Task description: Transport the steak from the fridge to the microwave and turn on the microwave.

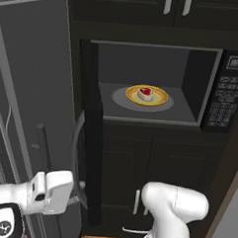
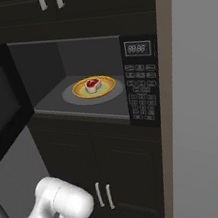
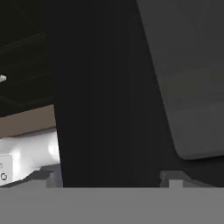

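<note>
Sitting on its yellow plate [image 1: 160, 99] inside the open microwave [image 1: 192, 70], the steak [image 1: 146, 93] is placed. The gripper [image 3: 105, 177], fingers spread and empty, hangs by the door [image 1: 92, 139]; a glancing push could slip off its edge, leaving it ajar

Dim, flat rendered light with low resolution in all my views.

From both base cameras I get soft, even light with no glare; my white arm is the brightest patch, the microwave's plate [image 1: 146, 95] and steak [image 1: 146, 93] vivid but slightly blurred, with a faint shadow beneath. The keypad digits are too coarse to read. My hand camera is very dark: just past the pincer [image 3: 107, 177] are a black surface and a dull grey panel, with soft edges.
</note>
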You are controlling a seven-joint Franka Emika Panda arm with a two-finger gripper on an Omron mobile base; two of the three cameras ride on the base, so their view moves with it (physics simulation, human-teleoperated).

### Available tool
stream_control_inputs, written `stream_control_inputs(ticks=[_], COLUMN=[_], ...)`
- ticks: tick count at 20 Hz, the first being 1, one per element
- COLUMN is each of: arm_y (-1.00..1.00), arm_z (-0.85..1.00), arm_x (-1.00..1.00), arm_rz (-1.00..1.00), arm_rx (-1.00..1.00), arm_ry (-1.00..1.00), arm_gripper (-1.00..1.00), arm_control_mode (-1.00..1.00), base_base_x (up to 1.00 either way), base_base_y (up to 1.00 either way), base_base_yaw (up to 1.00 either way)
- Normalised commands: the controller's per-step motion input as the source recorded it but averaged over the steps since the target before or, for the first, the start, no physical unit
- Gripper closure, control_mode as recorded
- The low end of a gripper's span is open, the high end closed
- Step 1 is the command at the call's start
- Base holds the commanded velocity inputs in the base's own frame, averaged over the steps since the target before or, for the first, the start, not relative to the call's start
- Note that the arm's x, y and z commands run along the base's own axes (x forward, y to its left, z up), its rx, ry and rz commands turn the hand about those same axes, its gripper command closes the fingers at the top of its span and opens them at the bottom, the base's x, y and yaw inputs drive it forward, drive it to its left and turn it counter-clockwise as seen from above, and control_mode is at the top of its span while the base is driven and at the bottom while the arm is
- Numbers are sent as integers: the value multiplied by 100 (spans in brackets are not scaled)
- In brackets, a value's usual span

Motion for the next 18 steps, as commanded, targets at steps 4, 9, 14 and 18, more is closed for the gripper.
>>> stream_control_inputs(ticks=[4, 9, 14, 18], arm_y=[-75, -82, -78, -74], arm_z=[18, 0, 2, 1], arm_x=[-29, -1, 3, 24], arm_rz=[0, 0, 0, 0], arm_rx=[30, 29, 30, 29], arm_ry=[-4, 0, 0, -1], arm_gripper=[-100, -100, -100, -100], arm_control_mode=[-100, -100, -100, -100], base_base_x=[0, 0, 0, 0], base_base_y=[0, 0, 0, 0], base_base_yaw=[0, 0, 0, 0])
